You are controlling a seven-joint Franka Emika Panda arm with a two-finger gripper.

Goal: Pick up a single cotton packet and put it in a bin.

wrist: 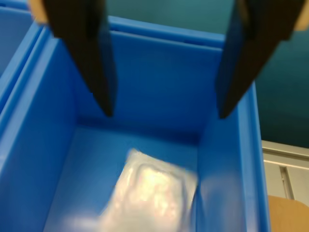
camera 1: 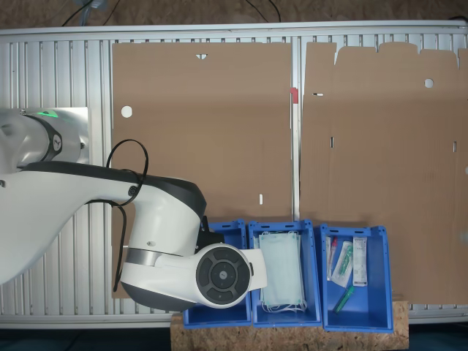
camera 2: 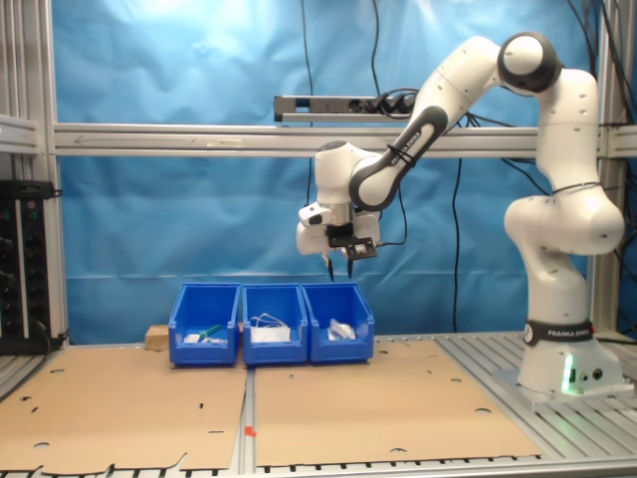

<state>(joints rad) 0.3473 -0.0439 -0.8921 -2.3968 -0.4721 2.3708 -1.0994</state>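
in bin: packet (gripper apart)

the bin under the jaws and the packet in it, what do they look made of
The bin looks like moulded plastic: uniform blue, smooth walls with a soft sheen. The packet lying on its floor looks like a clear or whitish film wrapper, glossy and slightly puffed; the wrist view is too blurred to rule out paper.
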